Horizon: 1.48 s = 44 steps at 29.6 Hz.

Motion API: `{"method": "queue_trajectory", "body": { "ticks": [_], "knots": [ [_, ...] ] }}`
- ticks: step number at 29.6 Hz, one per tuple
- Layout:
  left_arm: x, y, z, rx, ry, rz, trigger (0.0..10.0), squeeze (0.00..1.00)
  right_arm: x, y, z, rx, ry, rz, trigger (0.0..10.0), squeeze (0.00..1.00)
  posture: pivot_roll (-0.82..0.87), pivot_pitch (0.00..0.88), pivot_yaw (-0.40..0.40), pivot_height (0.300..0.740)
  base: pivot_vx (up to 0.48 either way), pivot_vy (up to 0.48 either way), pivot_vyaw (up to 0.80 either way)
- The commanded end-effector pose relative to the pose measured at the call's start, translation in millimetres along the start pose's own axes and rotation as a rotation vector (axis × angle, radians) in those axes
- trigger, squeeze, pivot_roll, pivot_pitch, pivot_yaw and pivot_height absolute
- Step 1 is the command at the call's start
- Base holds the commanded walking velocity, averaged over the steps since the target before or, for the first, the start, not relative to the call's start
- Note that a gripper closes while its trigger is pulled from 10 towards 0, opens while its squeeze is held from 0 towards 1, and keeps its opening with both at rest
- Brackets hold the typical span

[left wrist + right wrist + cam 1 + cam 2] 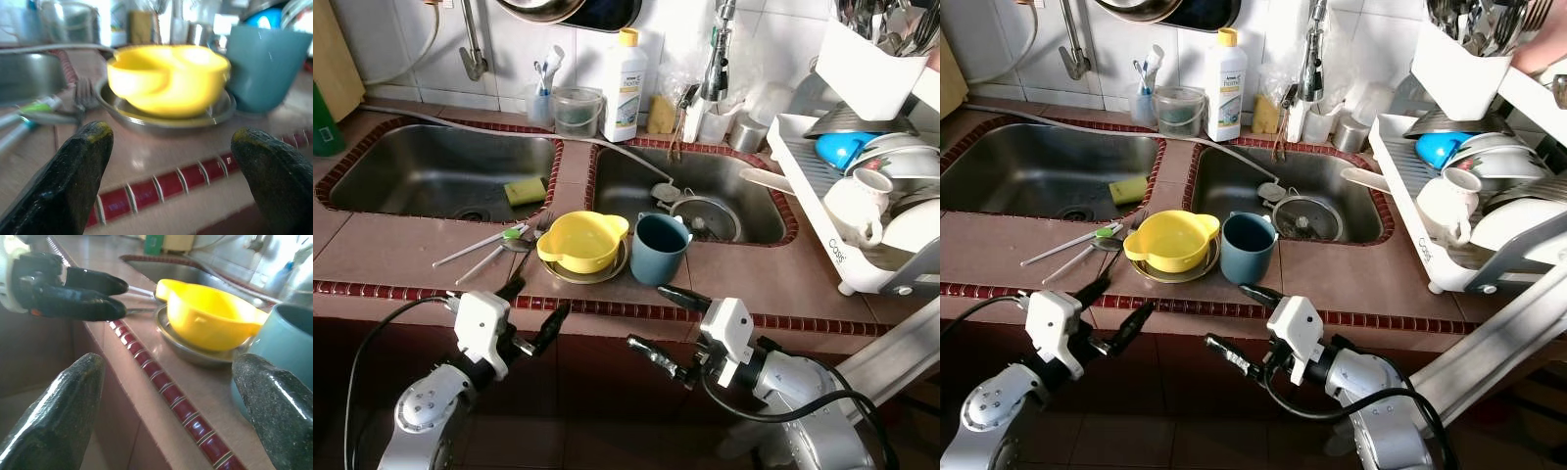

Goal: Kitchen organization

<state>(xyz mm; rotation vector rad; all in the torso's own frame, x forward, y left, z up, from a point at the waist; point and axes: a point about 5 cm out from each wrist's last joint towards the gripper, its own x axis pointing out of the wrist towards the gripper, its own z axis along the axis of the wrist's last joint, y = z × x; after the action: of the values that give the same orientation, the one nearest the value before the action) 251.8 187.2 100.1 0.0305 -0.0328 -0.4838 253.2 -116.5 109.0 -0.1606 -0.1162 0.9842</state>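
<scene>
A yellow bowl [582,238] rests in a shallow steel plate [597,274] on the tiled counter strip before the two sinks. Right beside it stands a teal cup [659,248]. A fork, a spoon and a green-tipped brush [499,243] lie left of the bowl. My left gripper [536,307] hovers open just off the counter's front edge, facing the bowl [168,78]. Also open, my right gripper [646,315] hovers at the edge in front of the cup [281,347]. Neither holds anything.
A yellow sponge [525,190] lies in the left sink [401,176]. In the right sink [626,186] there is a strainer and a hose. A white dish rack [842,269] full of crockery stands at the right. Bottles and tubs line the back wall.
</scene>
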Motion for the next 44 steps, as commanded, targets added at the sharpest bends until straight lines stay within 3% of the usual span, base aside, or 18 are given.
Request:
{"method": "queue_trajectory", "body": {
  "ticks": [1,6,10,13,20,26,31,39,44],
  "knots": [
    [5.2,1.9,14.9,0.001,-0.053,0.017,10.0,0.0,1.2,-7.8,14.3,-0.055,-0.052,-0.045,10.0,0.0,-0.04,0.0,-0.07,0.74,0.0,0.0,0.0],
    [13.1,4.1,30.6,0.007,-0.106,0.072,10.0,0.0,4.1,-14.9,26.3,-0.089,-0.096,-0.123,10.0,0.0,-0.04,0.0,-0.066,0.74,0.0,0.0,0.0],
    [20.7,0.0,44.1,-0.01,-0.149,0.06,10.0,0.0,4.5,-24.7,36.9,-0.087,-0.136,-0.235,10.0,0.0,-0.03,0.0,-0.068,0.74,0.0,0.0,0.0],
    [21.6,-0.8,46.3,-0.002,-0.155,0.053,10.0,0.0,4.5,-25.5,38.1,-0.081,-0.141,-0.247,10.0,0.0,-0.03,0.0,-0.068,0.74,0.0,0.0,0.0],
    [29.1,8.3,60.3,-0.008,-0.176,0.1,10.0,0.0,3.8,-42.7,51.7,-0.089,-0.181,-0.478,10.0,0.0,-0.03,0.0,-0.069,0.74,0.0,0.0,0.0],
    [30.7,18.0,80.0,0.077,-0.194,0.105,10.0,0.0,3.7,-55.4,65.2,-0.078,-0.205,-0.628,10.0,0.0,-0.04,0.0,-0.064,0.74,0.0,0.0,0.0],
    [34.8,10.5,95.9,0.115,-0.219,0.001,10.0,0.0,1.6,-60.9,68.7,-0.065,-0.2,-0.686,10.0,0.0,-0.04,0.0,-0.065,0.74,0.0,0.0,0.0],
    [38.8,-13.7,100.3,0.182,-0.209,-0.199,10.0,0.0,-5.0,-66.8,71.0,-0.017,-0.192,-0.764,10.0,0.0,-0.04,0.0,-0.061,0.74,0.0,0.0,0.0],
    [45.7,-24.4,108.1,0.198,-0.219,-0.286,10.0,0.0,-13.1,-74.5,68.8,0.068,-0.177,-0.868,10.0,0.0,-0.04,0.0,-0.055,0.74,0.0,0.0,0.0]
  ]
}}
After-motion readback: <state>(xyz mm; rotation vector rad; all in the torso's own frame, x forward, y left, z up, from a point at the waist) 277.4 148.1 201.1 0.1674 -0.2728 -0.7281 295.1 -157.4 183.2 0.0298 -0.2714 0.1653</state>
